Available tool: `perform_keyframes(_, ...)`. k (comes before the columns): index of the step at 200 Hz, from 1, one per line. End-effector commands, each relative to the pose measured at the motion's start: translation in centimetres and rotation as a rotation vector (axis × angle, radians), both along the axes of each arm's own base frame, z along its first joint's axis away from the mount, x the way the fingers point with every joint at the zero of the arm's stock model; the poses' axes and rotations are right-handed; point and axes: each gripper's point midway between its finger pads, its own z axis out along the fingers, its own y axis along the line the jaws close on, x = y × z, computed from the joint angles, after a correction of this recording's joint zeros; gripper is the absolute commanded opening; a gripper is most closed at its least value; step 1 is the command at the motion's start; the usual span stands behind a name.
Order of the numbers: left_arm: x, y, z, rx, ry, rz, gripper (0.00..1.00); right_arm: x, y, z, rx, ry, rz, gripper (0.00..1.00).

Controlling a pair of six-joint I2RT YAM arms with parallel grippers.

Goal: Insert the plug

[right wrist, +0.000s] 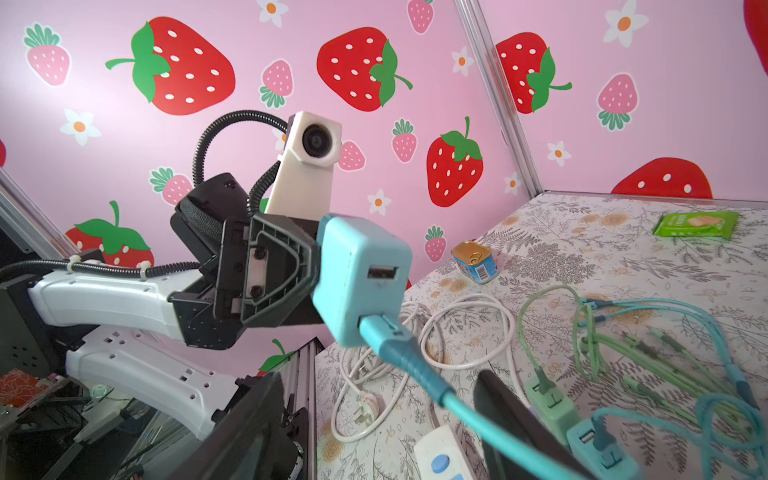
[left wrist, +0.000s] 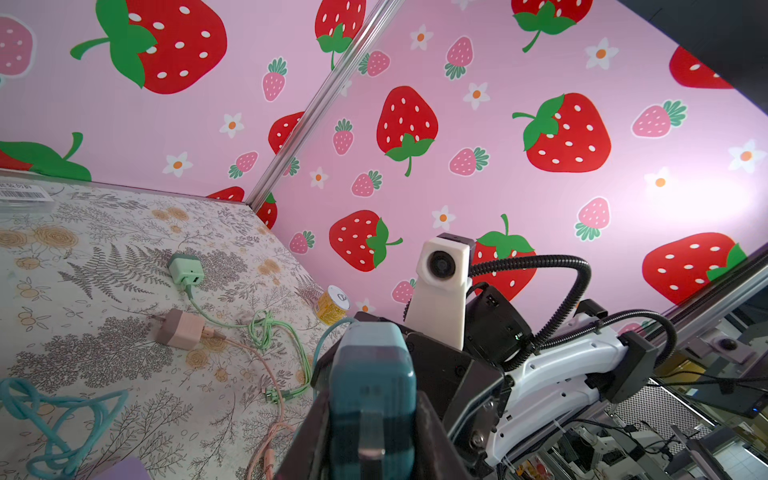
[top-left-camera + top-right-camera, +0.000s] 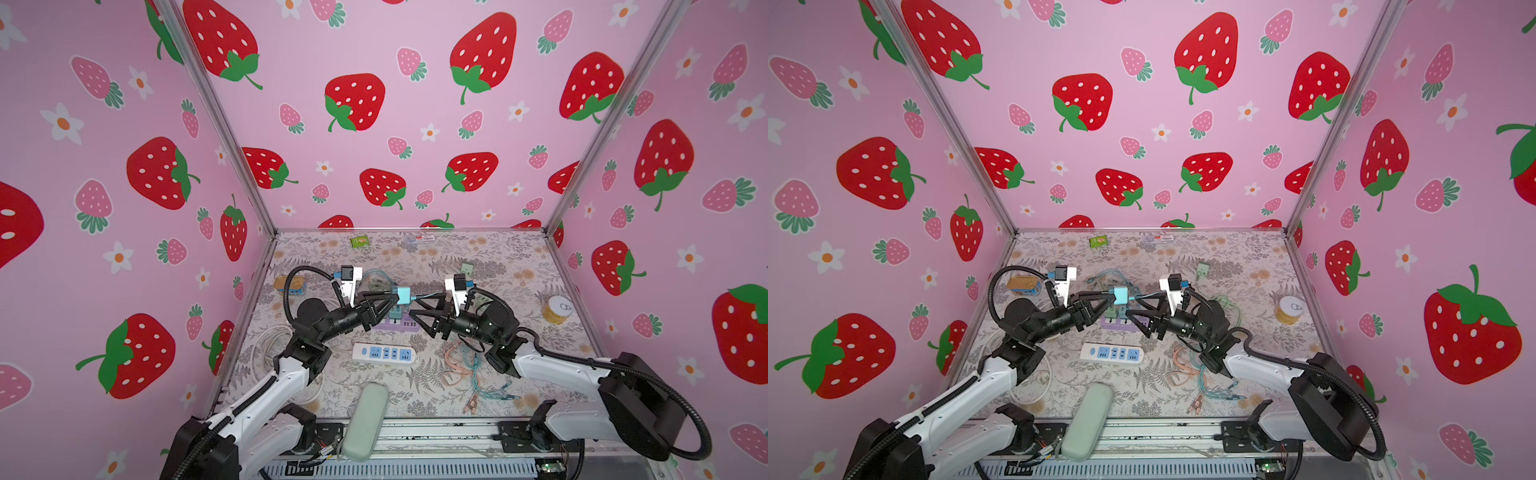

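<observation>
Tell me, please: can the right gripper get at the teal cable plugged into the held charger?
Probably yes. The right gripper stands open with the teal cable between its fingers, just behind the teal charger; nothing appears to block it.

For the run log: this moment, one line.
left gripper: shut on light-blue plastic cube charger | teal USB plug: seated in charger | right gripper: open around teal cable

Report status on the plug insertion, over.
Left gripper shut on blue charger, held aloft. Right gripper open around teal cable. Plug looks seated in one port; second port empty. Nothing blocking.
</observation>
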Motion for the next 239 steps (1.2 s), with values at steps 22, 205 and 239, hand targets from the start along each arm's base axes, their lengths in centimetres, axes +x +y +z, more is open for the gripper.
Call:
perform_keyframes(22, -0.9, -0.1, 1.3, -0.016, -0.101, -0.004, 0.00, -0.1, 0.4, 3.1, 0.106, -0.015, 0.052, 0.70)
perform_keyframes(205, -0.5, -0.5, 0.0, 0.002, -0.106, 0.018, 0.00, -1.4, 1.7, 5.0, 0.179, -0.033, 0.221, 0.32)
perform_keyframes(239, -0.2, -0.5, -0.1, 0.014, -0.090, 0.028, 0.00, -1.5, 1.8, 4.9, 0.164, -0.043, 0.222, 0.23)
